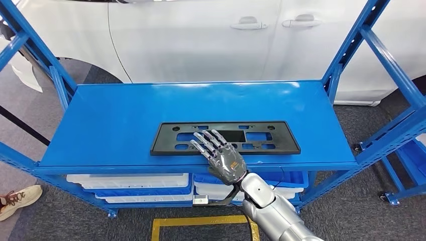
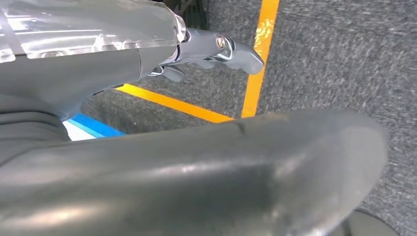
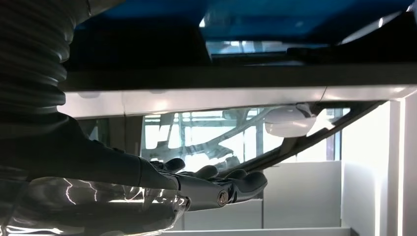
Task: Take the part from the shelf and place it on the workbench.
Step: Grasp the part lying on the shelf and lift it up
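Part (image 1: 225,137), a flat black slotted plate, lies at centre frame near the blue shelf's (image 1: 110,120) front edge, bare blue either side. Right hand (image 1: 221,153) rises from the lower centre, fingers spread flat over the part, gripping nothing. Left hand (image 2: 211,51) hangs over grey floor (image 2: 339,64) with yellow lines; its state is unclear. White car (image 1: 201,35) fills the top.

Blue metal shelf (image 1: 115,120) w/ angled uprights at both ends; top deck flat, glossy. Black part (image 1: 171,138) lies flat on deck, lengthwise, near front edge, roughly centred, w/ several cut-outs. Lower level under deck holds white trays (image 1: 128,181) side by side. Shelf stands on grey carpet floor (image 1: 65,221); yellow line (image 1: 201,221) on floor just in front.
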Robot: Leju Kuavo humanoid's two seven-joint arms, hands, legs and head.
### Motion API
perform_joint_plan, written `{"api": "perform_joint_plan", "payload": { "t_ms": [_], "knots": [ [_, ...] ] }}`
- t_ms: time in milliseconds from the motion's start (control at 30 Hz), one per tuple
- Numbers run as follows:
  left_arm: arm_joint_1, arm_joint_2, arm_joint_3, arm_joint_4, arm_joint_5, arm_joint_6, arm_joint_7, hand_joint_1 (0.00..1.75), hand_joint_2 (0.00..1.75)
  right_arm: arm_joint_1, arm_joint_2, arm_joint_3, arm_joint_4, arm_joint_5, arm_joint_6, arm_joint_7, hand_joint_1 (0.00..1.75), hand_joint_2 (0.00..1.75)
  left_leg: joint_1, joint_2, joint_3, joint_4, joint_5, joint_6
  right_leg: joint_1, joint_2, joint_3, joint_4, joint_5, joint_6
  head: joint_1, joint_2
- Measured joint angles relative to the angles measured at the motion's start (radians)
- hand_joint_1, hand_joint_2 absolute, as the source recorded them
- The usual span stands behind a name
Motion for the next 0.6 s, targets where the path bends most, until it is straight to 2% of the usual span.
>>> {"api": "perform_joint_plan", "payload": {
  "t_ms": [100,133,167,200,267,300,333,433,500,533,600],
  "knots": [
    [0.001,0.0,0.0,0.0,0.0,-0.003,-0.001,0.0,0.0,-0.005,0.019,-0.01,0.008,0.002,-0.001,-0.005,0.0,1.75,0.006,0.0,-0.09,0.187,-0.085,-0.012,-0.001,-0.002,0.005,-0.003,-0.002,-0.007,0.0,0.0],
    [0.001,0.0,0.0,0.0,0.0,-0.003,-0.002,0.0,0.0,-0.004,0.024,-0.013,0.012,0.002,-0.001,-0.006,0.0,1.75,0.007,0.001,-0.114,0.231,-0.094,-0.014,-0.001,-0.002,0.006,-0.002,-0.003,-0.008,0.0,0.0],
    [0.002,0.0,0.0,0.0,0.0,-0.004,-0.002,0.0,0.0,-0.005,0.029,-0.017,0.016,0.003,-0.001,-0.006,0.0,1.75,0.008,0.001,-0.121,0.239,-0.084,-0.015,-0.001,-0.002,0.008,-0.002,-0.004,-0.007,0.0,0.0],
    [0.002,0.0,-0.001,0.0,0.0,-0.005,-0.002,0.0,0.0,-0.005,0.034,-0.02,0.02,0.004,-0.001,-0.006,0.0,1.75,0.009,0.001,-0.11,0.208,-0.055,-0.015,-0.001,-0.001,0.01,-0.001,-0.005,-0.006,0.0,0.0],
    [0.001,0.0,-0.002,0.0,0.0,-0.007,-0.004,0.0,0.0,-0.008,0.045,-0.027,0.027,0.012,-0.001,-0.001,0.0,1.75,0.01,0.001,-0.045,0.069,0.017,-0.011,0.0,0.0,0.016,0.0,-0.01,-0.001,0.0,0.0],
    [0.0,0.0,-0.003,0.0,0.0,-0.008,-0.005,0.0,0.0,-0.011,0.051,-0.031,0.03,0.018,-0.001,0.003,0.0,1.75,0.008,0.001,-0.017,0.008,0.04,-0.007,0.001,0.001,0.016,0.002,-0.012,0.003,0.0,0.0],
    [-0.002,0.0,-0.003,0.0,0.0,-0.009,-0.005,0.0,0.0,-0.015,0.056,-0.035,0.034,0.023,-0.001,0.008,0.0,1.75,0.006,0.001,0.0,-0.03,0.05,-0.002,0.003,0.001,0.015,0.004,-0.012,0.008,0.0,0.0],
    [-0.002,0.0,-0.004,0.0,0.0,-0.01,-0.006,0.0,0.0,-0.025,0.065,-0.046,0.045,0.032,-0.001,0.019,0.0,1.75,0.002,0.0,0.002,-0.045,0.05,0.015,0.004,0.002,0.012,0.004,-0.012,0.024,0.0,0.0],
    [-0.002,0.0,-0.005,0.0,0.0,-0.011,-0.007,0.0,0.0,-0.031,0.068,-0.052,0.051,0.035,-0.002,0.022,0.0,1.75,0.005,0.001,0.004,-0.051,0.055,0.027,0.002,0.0,0.002,0.031,-0.034,0.034,0.0,0.0],
    [-0.002,0.0,-0.005,0.0,0.0,-0.011,-0.007,0.0,0.0,-0.034,0.069,-0.054,0.054,0.037,-0.002,0.025,0.0,1.75,0.007,0.002,0.005,-0.053,0.057,0.032,0.002,-0.001,-0.017,0.073,-0.06,0.037,0.0,0.0],
    [-0.003,0.0,-0.006,0.0,0.0,-0.011,-0.008,0.0,0.0,-0.041,0.069,-0.059,0.068,0.048,-0.002,0.043,0.0,1.75,0.005,0.003,0.003,-0.053,0.057,0.037,0.001,-0.003,-0.077,0.202,-0.124,0.041,0.0,0.0]
  ]
}}
